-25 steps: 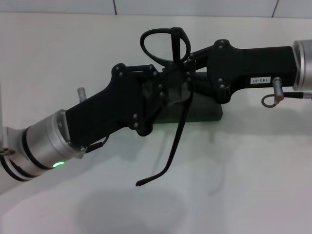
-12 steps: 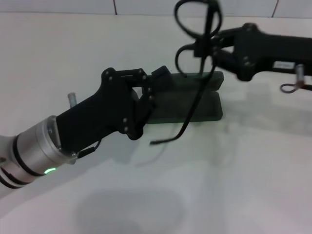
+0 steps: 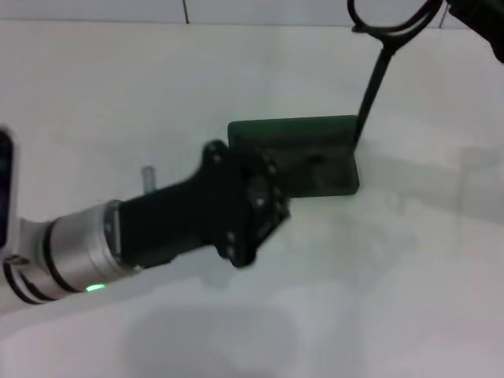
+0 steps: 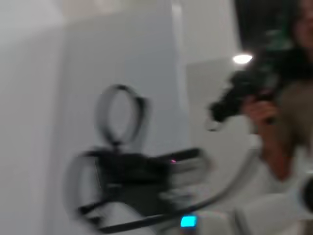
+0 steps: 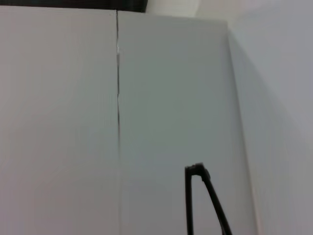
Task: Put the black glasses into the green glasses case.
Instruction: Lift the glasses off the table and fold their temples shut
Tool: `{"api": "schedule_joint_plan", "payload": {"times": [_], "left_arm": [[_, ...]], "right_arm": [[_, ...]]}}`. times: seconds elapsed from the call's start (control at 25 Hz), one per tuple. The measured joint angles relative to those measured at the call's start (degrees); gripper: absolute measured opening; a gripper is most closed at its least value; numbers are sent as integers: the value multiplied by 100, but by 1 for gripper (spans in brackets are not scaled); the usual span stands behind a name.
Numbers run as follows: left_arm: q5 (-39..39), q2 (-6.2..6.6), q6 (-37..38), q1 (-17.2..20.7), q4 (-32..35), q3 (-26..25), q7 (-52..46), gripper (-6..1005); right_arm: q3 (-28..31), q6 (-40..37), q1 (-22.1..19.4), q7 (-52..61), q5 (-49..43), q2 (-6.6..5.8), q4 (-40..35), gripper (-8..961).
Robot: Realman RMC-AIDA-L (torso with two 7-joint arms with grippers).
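Note:
The green glasses case (image 3: 315, 169) lies open at the table's middle, its lid standing up at the back. The black glasses (image 3: 379, 72) hang in the air above and behind the case's right end, with one long temple pointing down toward it. My right gripper (image 3: 461, 8) holds them at the top right edge of the head view and is mostly out of view. My left gripper (image 3: 256, 197) is high above the case's left front end, apart from the glasses. The left wrist view shows the glasses (image 4: 120, 88) blurred. The right wrist view shows one temple (image 5: 212, 196).
The white table (image 3: 394, 299) stretches in front and to the right of the case. A white tiled wall (image 3: 118, 9) stands behind it. A person (image 4: 274, 117) stands in the background of the left wrist view.
My right gripper has carried the glasses up and to the right, from over the case to the top right edge. My left gripper has moved only a little.

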Motion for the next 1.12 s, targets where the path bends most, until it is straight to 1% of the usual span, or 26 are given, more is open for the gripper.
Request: {"api": "schedule_joint_plan", "payload": {"times": [0.08, 0.16, 0.28, 0.36, 0.4, 0.44, 0.48, 0.52, 0.6, 0.68, 0.8, 1.12], "left_arm": [[110, -16, 114, -96, 36, 138, 6, 43], [129, -41, 242, -147, 44, 192, 29, 43], [45, -59, 421, -167, 46, 201, 71, 43], [-48, -60, 483, -158, 41, 203, 76, 43], [-119, -61, 505, -145, 30, 204, 74, 44], [-227, -62, 517, -125, -2, 196, 59, 44], [-227, -62, 517, -125, -2, 196, 59, 44], [-270, -62, 515, -121, -19, 190, 52, 44], [-392, -64, 500, -114, -77, 180, 45, 44], [-545, -65, 450, -108, -163, 175, 44, 43], [-760, -66, 263, -106, -265, 174, 19, 43], [-825, -60, 14, -124, -271, 167, -88, 43]], "right_arm": [[-63, 124, 130, -185, 27, 3, 197, 105], [-268, 338, 318, -347, -9, 2, 439, 105], [-769, 749, 515, -600, -23, 12, 724, 105], [-1182, 1063, 580, -725, -12, 29, 785, 105], [-1412, 1234, 607, -773, 10, 38, 791, 105], [-1805, 1493, 652, -812, 52, 40, 789, 105], [-1805, 1493, 652, -812, 52, 40, 789, 105], [-2072, 1663, 691, -816, 66, 40, 767, 105], [-2307, 1794, 732, -814, 71, 41, 745, 105], [-2475, 1831, 773, -800, 72, 42, 744, 104], [-2544, 1864, 825, -783, 64, 42, 751, 104], [-2714, 1982, 893, -772, 13, 42, 784, 104]]}}
